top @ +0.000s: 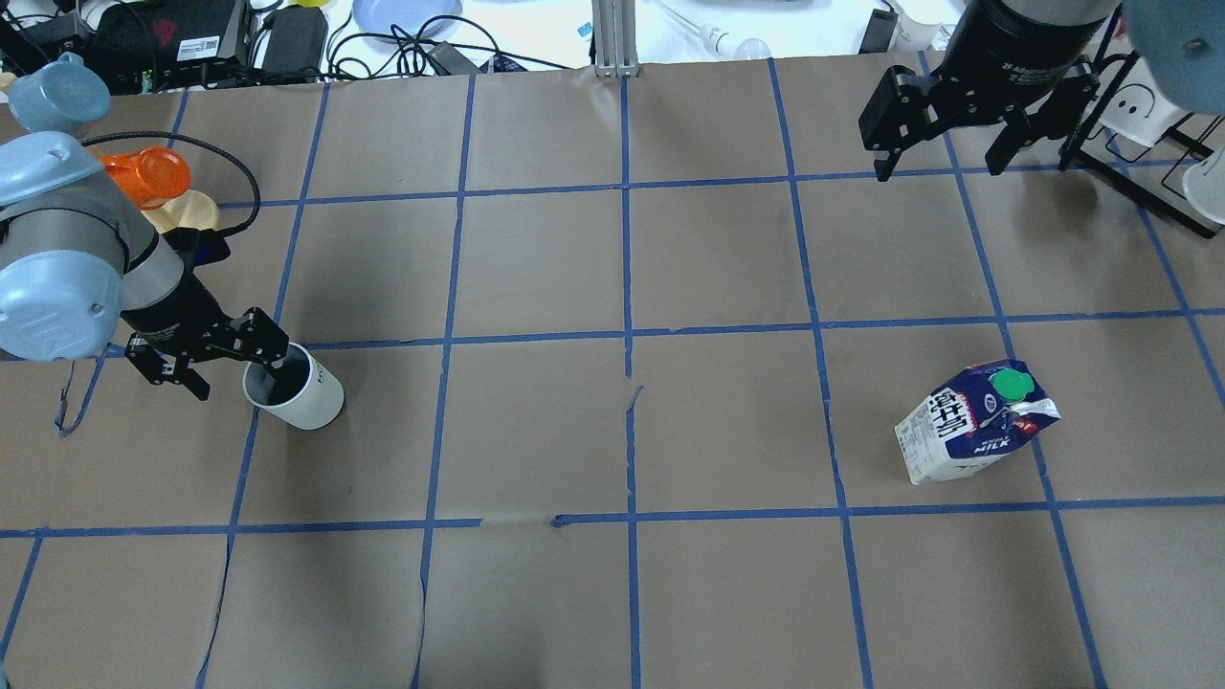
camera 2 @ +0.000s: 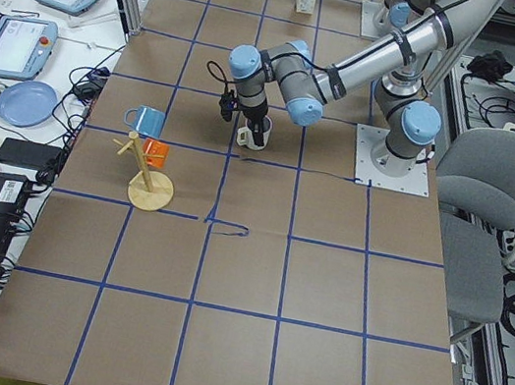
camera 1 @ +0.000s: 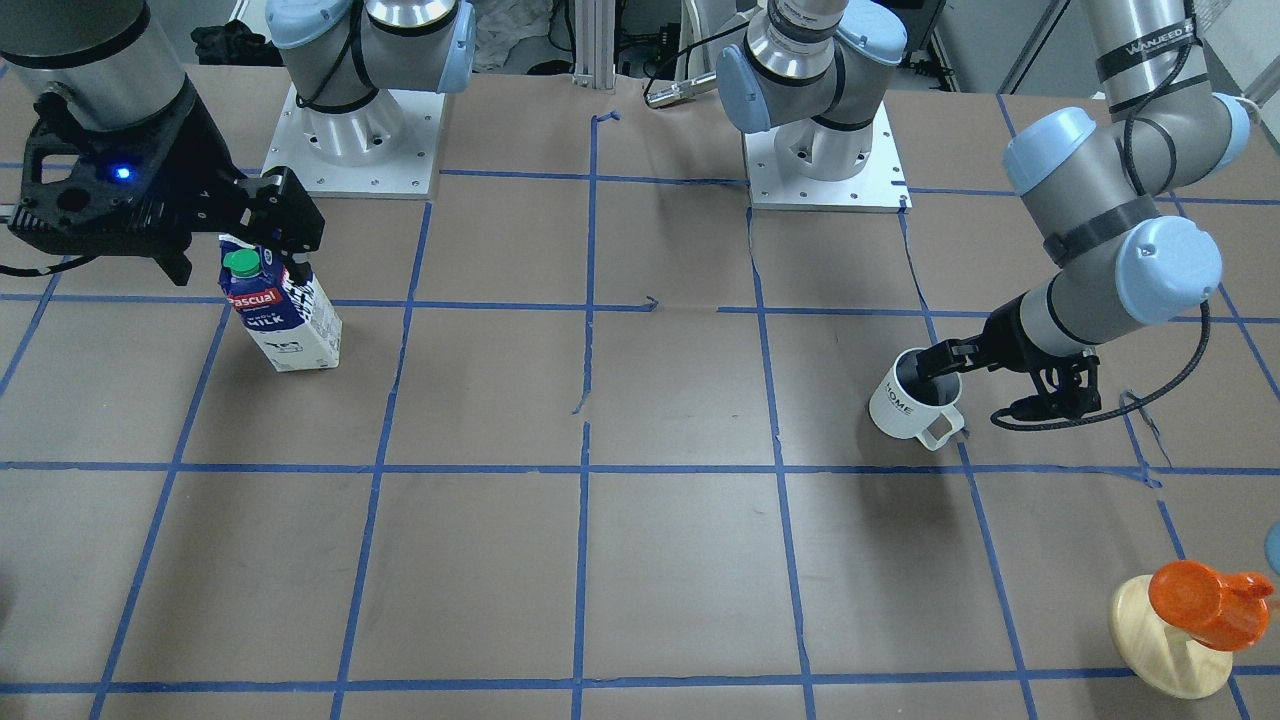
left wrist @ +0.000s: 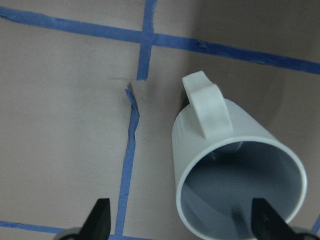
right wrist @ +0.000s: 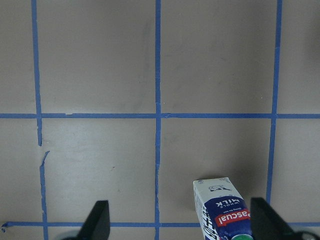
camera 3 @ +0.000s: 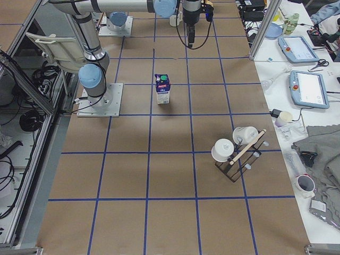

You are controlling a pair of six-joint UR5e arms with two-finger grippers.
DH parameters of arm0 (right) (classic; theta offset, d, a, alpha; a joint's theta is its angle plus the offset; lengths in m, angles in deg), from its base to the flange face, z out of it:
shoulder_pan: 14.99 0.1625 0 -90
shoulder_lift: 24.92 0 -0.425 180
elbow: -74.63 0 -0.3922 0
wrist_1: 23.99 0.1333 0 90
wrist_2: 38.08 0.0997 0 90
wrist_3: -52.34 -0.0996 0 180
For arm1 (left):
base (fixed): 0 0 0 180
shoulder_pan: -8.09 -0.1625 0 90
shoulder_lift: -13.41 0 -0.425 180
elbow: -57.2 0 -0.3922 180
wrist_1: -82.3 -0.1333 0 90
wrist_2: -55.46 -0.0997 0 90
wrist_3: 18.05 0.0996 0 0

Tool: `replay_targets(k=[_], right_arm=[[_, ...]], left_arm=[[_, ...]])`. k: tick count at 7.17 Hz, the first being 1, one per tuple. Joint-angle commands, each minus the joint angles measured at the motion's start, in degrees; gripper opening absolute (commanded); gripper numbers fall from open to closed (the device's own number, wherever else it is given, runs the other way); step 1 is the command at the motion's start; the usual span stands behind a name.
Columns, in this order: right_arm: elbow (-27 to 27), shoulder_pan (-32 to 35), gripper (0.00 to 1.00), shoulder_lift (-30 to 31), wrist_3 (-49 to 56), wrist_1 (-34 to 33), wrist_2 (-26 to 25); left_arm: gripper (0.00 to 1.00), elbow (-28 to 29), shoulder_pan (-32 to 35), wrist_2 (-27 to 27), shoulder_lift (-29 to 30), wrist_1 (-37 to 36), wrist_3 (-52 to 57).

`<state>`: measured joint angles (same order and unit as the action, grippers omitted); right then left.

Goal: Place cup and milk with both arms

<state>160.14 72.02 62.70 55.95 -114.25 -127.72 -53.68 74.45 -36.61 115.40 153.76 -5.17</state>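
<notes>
The white cup point(top: 308, 402) stands on the table's left side, handle pointing away from the arm point(left wrist: 205, 105). My left gripper point(top: 239, 375) is open at it. One finger point(left wrist: 262, 222) is above the cup's mouth and the other finger point(left wrist: 101, 217) is outside, so the wall is below the gap between them. It also shows in the front view point(camera 1: 968, 390) by the cup point(camera 1: 903, 405). The milk point(top: 971, 426) stands upright on the right side. My right gripper point(top: 940, 163) is open and empty, high above the table and apart from the milk point(right wrist: 222, 210).
An orange mug on a wooden stand point(camera 1: 1205, 600) is near the left arm's side, with a blue mug point(top: 57, 91) beyond it. A black rack with white mugs point(camera 3: 234, 151) stands on the right side. The arm bases point(camera 1: 350, 140) sit at the robot's edge.
</notes>
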Motion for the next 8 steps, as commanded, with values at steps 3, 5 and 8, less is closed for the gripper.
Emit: replay_targets(k=[3, 5, 8], right_arm=[[0.18, 0.00, 1.00, -0.25, -0.09, -3.52, -0.10], [0.27, 0.00, 1.00, -0.34, 0.34, -3.61, -0.19], [0.36, 0.00, 1.00, -0.42, 0.78, -3.43, -0.19]], left_arm=[[0.25, 0.48, 0.00, 0.14, 2.24, -0.97, -0.66], [0.00, 0.66, 0.00, 0.23, 2.16, -0.88, -0.57], [0.00, 3.37, 0.17, 2.08, 2.51, -0.10, -5.28]])
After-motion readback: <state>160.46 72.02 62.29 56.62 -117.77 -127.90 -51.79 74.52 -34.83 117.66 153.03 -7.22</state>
